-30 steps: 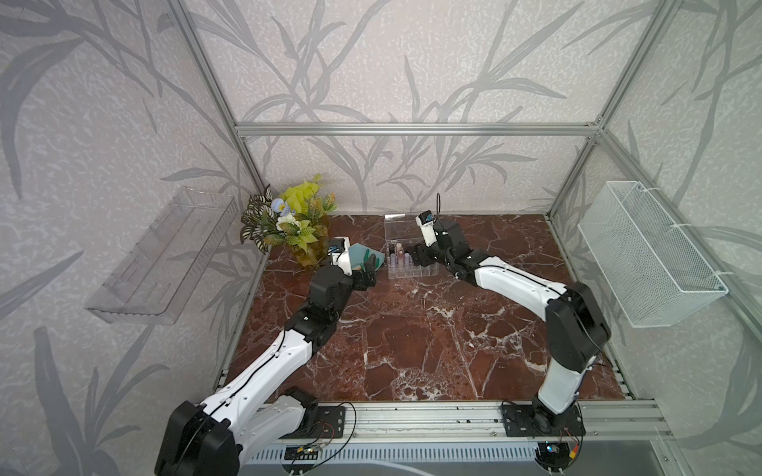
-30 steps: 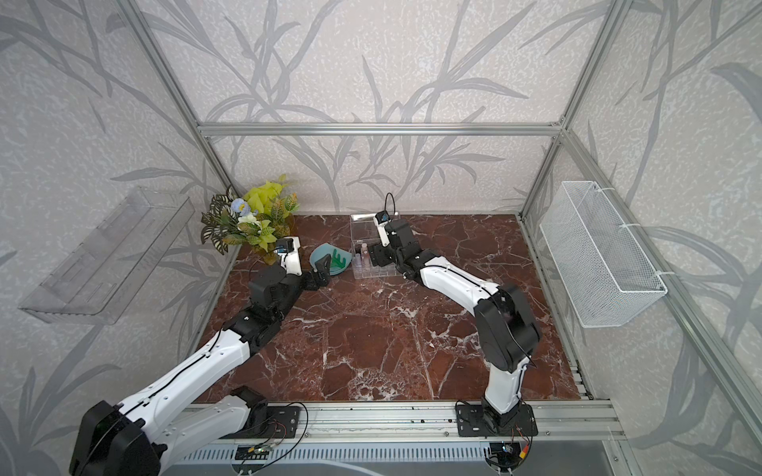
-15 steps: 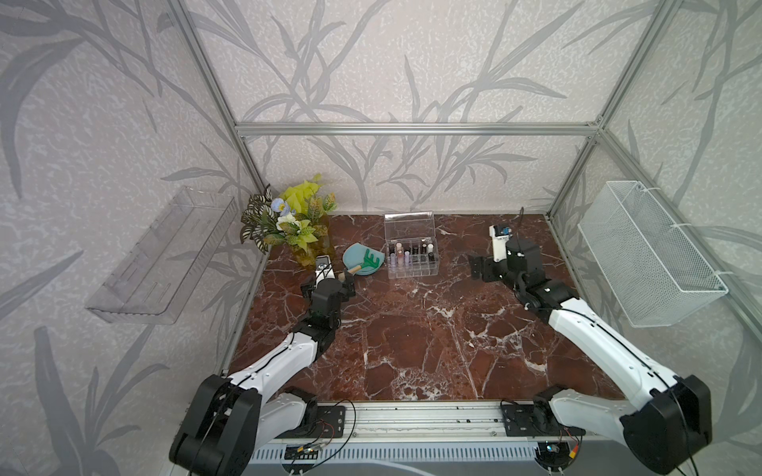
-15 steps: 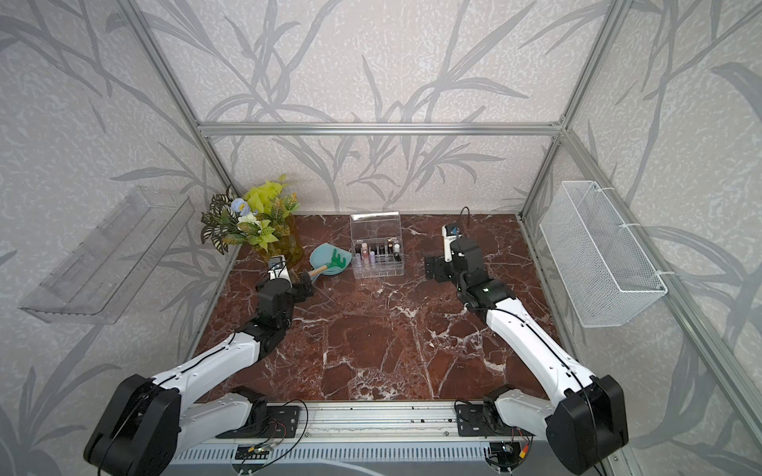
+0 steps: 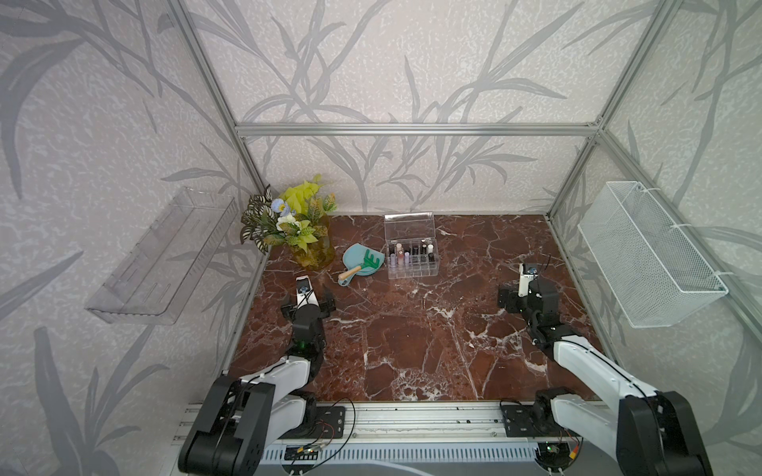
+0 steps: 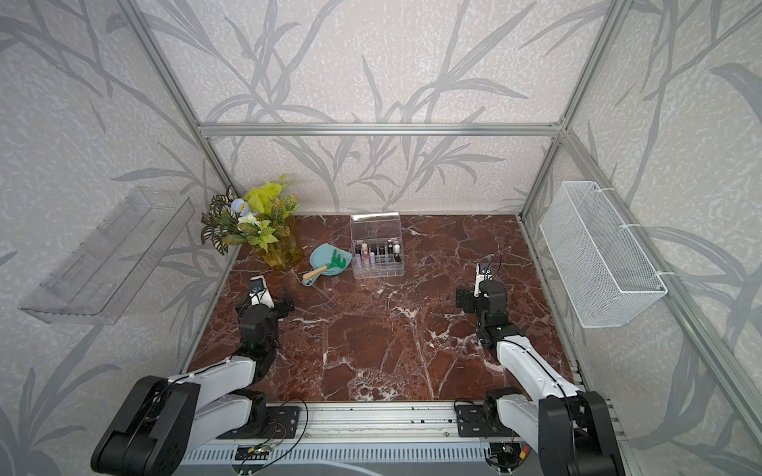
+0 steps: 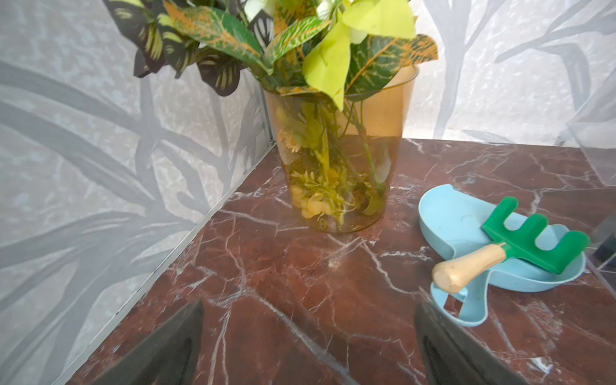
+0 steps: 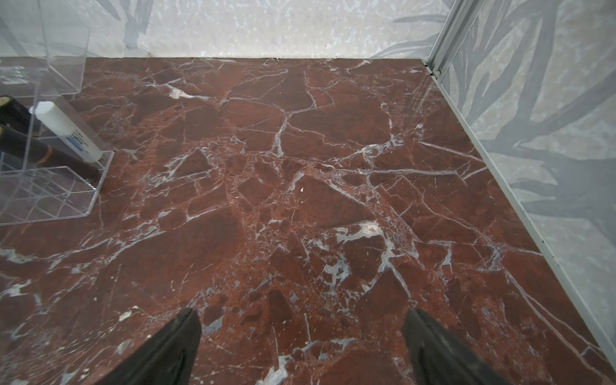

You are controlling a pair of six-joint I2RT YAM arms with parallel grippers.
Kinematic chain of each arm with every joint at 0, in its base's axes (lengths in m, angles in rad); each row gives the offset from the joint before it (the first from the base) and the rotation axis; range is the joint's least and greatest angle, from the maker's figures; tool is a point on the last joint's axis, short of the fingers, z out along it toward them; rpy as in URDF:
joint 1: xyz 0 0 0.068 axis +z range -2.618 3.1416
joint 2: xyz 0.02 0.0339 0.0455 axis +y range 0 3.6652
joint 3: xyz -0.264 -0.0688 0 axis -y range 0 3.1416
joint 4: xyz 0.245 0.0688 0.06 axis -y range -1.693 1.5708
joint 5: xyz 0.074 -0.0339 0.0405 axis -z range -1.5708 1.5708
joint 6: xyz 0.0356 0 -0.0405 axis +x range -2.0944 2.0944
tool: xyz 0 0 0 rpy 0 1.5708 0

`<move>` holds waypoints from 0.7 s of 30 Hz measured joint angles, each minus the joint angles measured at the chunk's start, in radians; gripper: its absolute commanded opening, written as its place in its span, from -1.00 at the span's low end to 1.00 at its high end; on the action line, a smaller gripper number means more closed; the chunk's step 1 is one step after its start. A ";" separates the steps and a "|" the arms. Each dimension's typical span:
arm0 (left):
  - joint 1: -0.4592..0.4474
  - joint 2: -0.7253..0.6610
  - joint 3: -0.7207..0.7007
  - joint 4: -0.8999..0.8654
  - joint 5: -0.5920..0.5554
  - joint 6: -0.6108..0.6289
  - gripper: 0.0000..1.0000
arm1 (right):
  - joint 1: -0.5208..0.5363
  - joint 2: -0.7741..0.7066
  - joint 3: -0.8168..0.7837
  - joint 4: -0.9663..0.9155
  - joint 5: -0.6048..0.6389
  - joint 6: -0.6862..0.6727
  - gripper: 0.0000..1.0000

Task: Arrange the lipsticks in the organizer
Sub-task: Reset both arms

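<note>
L pincer (image 7: 308,308) & R pincer (image 8: 301,313) wide open, empty; lipsticks (image 5: 412,253) upright in organizer (image 5: 413,273)

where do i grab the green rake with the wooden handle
Grip the round wooden handle of the green plastic rake from above, left pincer closing across it. The handle sticks out over the rim of the light blue plastic dustpan; the tined head lies flat in the pan.
</note>
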 measured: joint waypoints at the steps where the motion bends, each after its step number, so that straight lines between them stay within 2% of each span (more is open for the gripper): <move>1: 0.008 0.025 0.000 0.032 0.018 0.009 1.00 | -0.013 0.024 -0.025 0.061 -0.003 -0.010 0.98; 6: 0.064 0.096 0.007 0.116 0.100 0.026 1.00 | -0.077 0.183 -0.056 0.296 -0.023 -0.016 0.98; 11: 0.111 0.151 0.063 0.141 0.172 0.002 1.00 | -0.101 0.283 -0.047 0.427 -0.040 -0.016 0.98; 18: 0.116 0.333 0.069 0.278 0.301 0.015 1.00 | -0.108 0.454 -0.073 0.711 -0.072 -0.011 0.98; 21: 0.116 0.347 0.073 0.269 0.325 0.016 1.00 | -0.108 0.498 -0.116 0.788 -0.072 -0.010 0.98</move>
